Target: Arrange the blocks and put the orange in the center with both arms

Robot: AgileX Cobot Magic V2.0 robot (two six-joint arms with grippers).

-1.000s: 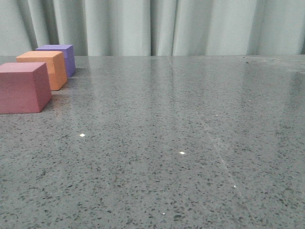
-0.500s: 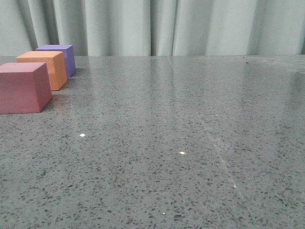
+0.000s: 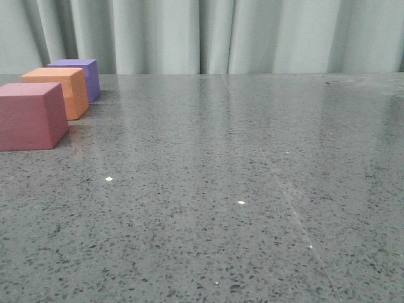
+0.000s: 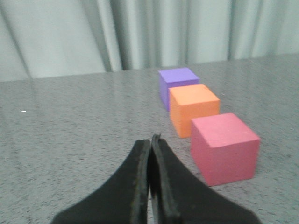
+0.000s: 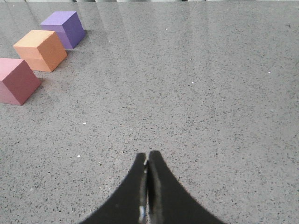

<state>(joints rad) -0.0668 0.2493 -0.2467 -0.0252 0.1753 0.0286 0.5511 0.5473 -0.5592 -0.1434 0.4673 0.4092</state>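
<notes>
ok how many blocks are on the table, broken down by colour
pink block: 1
orange block: 1
purple block: 1
total: 3 blocks, in one row on the table

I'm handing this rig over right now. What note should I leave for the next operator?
Left end effector: shut, empty, off the cubes.
Right end effector: shut, empty, over bare table.
Cubes stand in a row at the table's left: pink cube nearest, orange cube in the middle, purple cube farthest.
Done: orange sits in the center.
Left: apparently nothing; check spacing.
</notes>
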